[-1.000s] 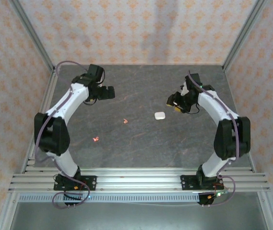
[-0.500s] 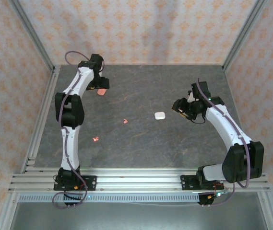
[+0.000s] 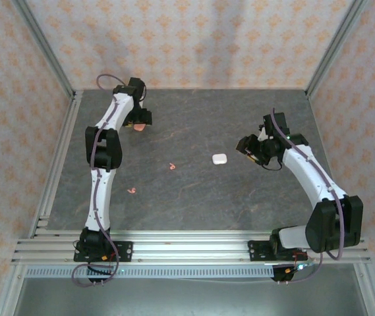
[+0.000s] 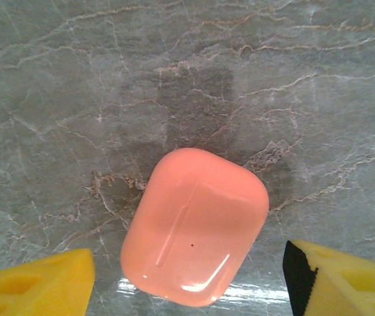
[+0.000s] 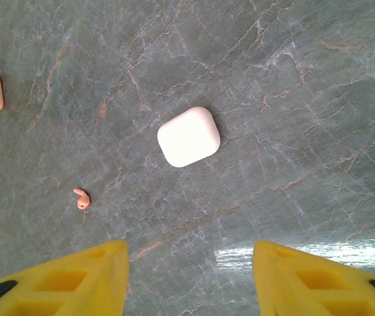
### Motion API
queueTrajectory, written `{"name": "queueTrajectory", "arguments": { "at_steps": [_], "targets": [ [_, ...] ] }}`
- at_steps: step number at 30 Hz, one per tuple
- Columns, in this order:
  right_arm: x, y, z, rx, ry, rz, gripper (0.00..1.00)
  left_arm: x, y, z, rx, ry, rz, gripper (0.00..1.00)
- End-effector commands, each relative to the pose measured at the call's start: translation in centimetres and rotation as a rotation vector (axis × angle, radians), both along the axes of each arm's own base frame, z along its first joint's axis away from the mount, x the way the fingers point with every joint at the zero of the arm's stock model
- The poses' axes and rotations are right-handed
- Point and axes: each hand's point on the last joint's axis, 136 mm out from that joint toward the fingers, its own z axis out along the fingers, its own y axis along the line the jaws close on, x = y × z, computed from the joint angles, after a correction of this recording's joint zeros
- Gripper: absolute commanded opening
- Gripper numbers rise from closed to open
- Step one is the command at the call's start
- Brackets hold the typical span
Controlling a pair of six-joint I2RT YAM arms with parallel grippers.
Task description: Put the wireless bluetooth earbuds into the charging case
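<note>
Jaws of the left gripper (image 4: 188, 282) stand spread either side of the closed coral-pink case (image 4: 195, 227), touching neither flank. The right gripper (image 5: 190, 276) is spread too, holding nothing, with the white case (image 5: 188, 137) at frame centre. 1 pink earbud (image 3: 172, 166) lies mid-frame in the top view, another (image 3: 132, 191) lower left. The pink case sits skewed, so closing could twist its glossy shell or squirt it away

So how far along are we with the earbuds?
Done: nothing visible; two coral-pink stemmed earbuds lie loose on the grey table. In hand: the left gripper straddles the closed glossy coral-pink case, open, not gripping; the right gripper hangs open near the closed white rounded case. Left: opening cases, seating every earbud.
</note>
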Motion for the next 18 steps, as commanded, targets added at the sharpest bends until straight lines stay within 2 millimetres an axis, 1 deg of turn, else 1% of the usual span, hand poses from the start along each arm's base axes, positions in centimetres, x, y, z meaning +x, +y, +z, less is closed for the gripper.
{"name": "queueTrajectory", "arguments": {
  "at_steps": [1,6,11,16,18],
  "targets": [
    [0.0,-0.5,1.0,-0.009,-0.043,-0.027,0.53,-0.5,0.3,-0.4,-0.006,0.035,-0.022,0.69],
    [-0.3,-0.6,1.2,-0.002,-0.049,-0.033,0.53,-1.3,-0.3,-1.9,-0.036,0.068,-0.052,0.57],
    [-0.8,-0.7,1.6,0.001,-0.063,-0.038,0.53,-2.3,-0.5,-2.4,-0.032,0.086,-0.093,0.47],
    [-1.0,-0.4,2.3,0.036,-0.082,-0.051,0.53,-3.7,-1.6,-1.4,-0.032,0.072,-0.166,0.39],
    [-1.0,0.0,2.5,0.066,-0.082,-0.056,0.53,-4.5,-2.5,-0.8,-0.037,0.062,-0.211,0.37]
  ]
}}
